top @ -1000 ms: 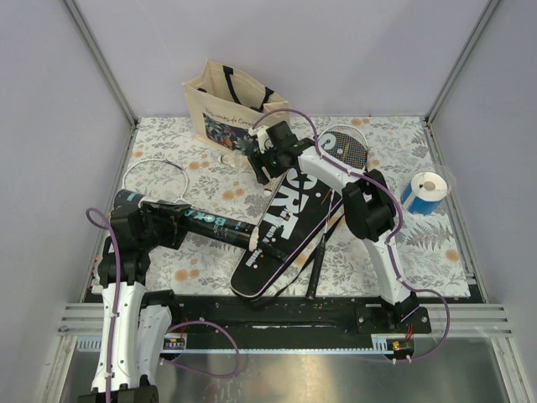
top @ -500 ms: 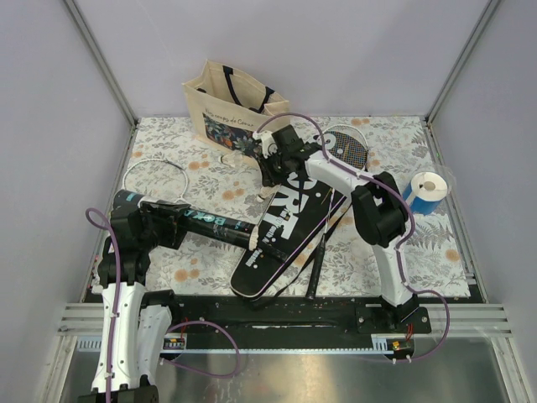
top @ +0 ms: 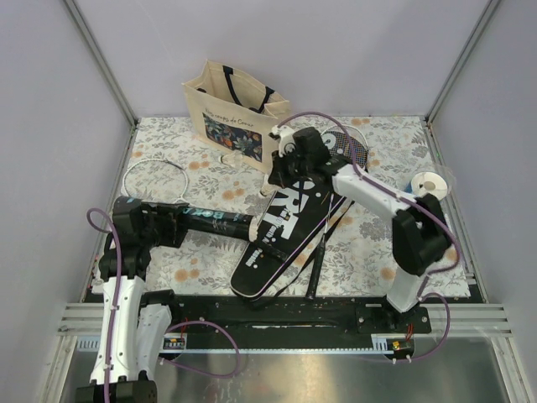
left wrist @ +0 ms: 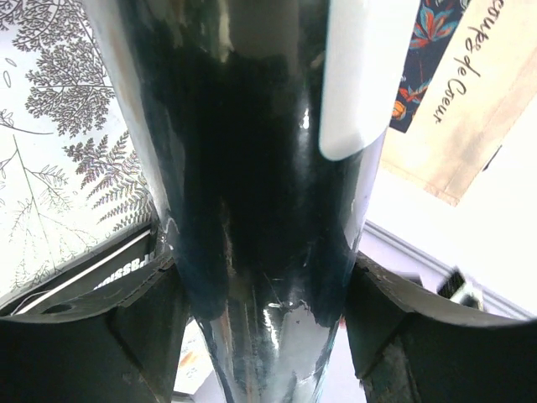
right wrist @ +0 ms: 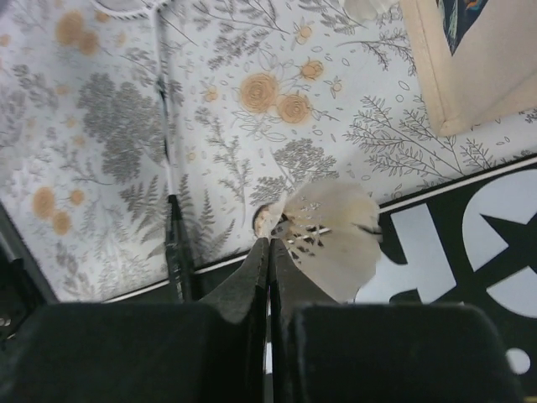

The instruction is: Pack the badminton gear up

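Top: mat (top: 377, 243) boxed by walls left, back, right; tote bag (top: 220, 105) upright at the back, contents hidden; one cover (top: 281, 231) mid-mat, two rackets (top: 155, 179) (top: 351, 149), left gripper (top: 172, 222) clamped on one tube (top: 222, 223); left wrist: tube (left wrist: 252, 210) fills the jaws; right wrist: right gripper (right wrist: 268, 248) pressed together, tips toward one shuttlecock (right wrist: 331, 239) at the cover's edge, contact and grip unclear.

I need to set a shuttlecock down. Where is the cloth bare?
Free: the near-left cloth between the black tube and the near rail; the back-right corner between the racket head and the roll. Crowded: the middle, around the SPORT cover.
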Robot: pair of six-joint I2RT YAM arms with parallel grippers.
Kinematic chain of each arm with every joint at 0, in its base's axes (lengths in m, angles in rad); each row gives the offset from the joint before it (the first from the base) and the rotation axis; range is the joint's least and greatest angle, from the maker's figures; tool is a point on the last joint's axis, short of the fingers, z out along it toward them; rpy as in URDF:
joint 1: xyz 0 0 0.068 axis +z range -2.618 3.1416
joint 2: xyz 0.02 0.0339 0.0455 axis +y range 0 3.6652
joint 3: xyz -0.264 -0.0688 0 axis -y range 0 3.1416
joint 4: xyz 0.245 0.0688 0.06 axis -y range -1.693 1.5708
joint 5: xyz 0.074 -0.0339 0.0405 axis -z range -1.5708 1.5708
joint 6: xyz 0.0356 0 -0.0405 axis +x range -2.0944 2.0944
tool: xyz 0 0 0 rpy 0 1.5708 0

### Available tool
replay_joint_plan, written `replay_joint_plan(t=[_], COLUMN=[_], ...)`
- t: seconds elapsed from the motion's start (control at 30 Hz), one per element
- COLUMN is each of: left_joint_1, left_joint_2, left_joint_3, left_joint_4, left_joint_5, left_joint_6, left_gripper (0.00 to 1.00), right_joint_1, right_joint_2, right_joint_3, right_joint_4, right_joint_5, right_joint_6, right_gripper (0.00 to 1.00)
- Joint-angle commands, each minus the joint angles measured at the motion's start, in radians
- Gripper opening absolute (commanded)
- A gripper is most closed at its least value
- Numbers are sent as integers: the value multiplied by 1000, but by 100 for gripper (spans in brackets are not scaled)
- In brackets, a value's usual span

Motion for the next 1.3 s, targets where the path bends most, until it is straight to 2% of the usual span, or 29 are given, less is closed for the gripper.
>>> replay_joint_plan(t=[0.0,0.13,0.3,0.47,0.77,1.0,1.27], left_joint_1=[0,2,4,4,2,2,2], left_joint_2=[36,87,127,119,84,73,70], left_joint_3=[47,52,40,38,41,41,47], left_joint_4=[44,59,85,102,70,72,73], left_joint_5=[-31,-4,45,51,16,28,45], left_joint_6=[-90,-167,-279,-345,-361,-362,-361], left_gripper=[20,20,20,20,20,20,19], right_joint_1=[-4,-1,50,137,272,320,376], right_joint_2=[-276,-501,-693,-776,-772,-689,-565], right_joint_3=[-185,-421,-595,-684,-658,-633,-595], right_joint_4=[234,512,647,735,764,772,861], right_joint_5=[-1,23,127,177,216,232,240], right_joint_6=[117,210,214,215,223,234,281], right_gripper=[0,0,0,0,0,0,0])
